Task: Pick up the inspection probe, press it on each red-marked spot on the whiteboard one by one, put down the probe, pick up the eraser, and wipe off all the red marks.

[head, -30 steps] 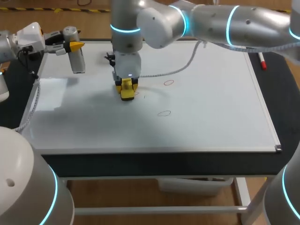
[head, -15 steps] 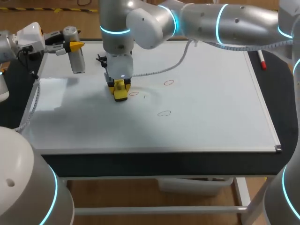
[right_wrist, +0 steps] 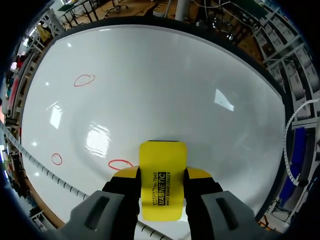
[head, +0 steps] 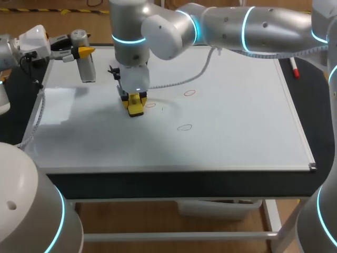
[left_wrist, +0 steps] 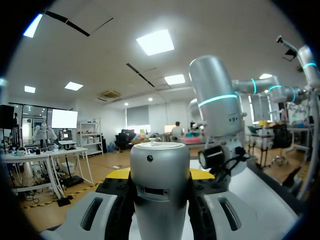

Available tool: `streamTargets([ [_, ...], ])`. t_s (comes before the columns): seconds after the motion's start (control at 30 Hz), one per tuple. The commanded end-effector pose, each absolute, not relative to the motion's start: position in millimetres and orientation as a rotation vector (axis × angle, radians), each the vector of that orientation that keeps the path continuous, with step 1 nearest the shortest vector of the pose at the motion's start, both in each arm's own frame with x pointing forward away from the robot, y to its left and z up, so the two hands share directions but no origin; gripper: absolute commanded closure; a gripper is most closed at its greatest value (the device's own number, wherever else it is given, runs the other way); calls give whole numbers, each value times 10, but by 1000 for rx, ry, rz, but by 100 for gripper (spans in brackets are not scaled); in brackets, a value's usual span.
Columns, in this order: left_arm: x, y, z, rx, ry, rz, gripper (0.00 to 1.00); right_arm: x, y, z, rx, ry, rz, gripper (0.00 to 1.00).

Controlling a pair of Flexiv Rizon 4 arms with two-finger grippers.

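**Eraser gripped on the board, beside one red oval**

Your eraser [head: 136, 105] is a bright yellow block with rounded corners and black print on its face. The right gripper [right_wrist: 161, 175] clamps it between both fingers, pointing down at the whiteboard [head: 237, 132], left of the board's middle. One red oval [head: 150, 105] lies just beside it at its 3 o'clock. A second oval [head: 189, 93] sits at 2 o'clock and a third [head: 184, 127] at 4 o'clock, both well apart from it. At the board's 10 o'clock corner, the left gripper [left_wrist: 160, 172] grips the probe [head: 86, 66], a silver cylinder. A red-capped marker pen [head: 295, 69] lies off the board's 2 o'clock edge.
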State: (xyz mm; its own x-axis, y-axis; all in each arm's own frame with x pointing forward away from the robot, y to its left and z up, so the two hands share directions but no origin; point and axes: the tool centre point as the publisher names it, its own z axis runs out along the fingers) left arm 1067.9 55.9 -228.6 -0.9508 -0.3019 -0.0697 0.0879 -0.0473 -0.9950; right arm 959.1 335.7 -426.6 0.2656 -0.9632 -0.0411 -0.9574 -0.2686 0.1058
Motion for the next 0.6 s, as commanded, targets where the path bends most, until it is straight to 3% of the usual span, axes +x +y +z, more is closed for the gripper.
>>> streamTargets([
  [0.03, 10671, 552, -2276, -230, 1957, -2080, 100, 9602, 3288, -4275, 2444, -1870, -147, 100],
  [0.6, 10671, 552, -2276, -230, 1957, -2080, 100, 9642, 2929, -4402, 2344, -1952, -140, 100],
])
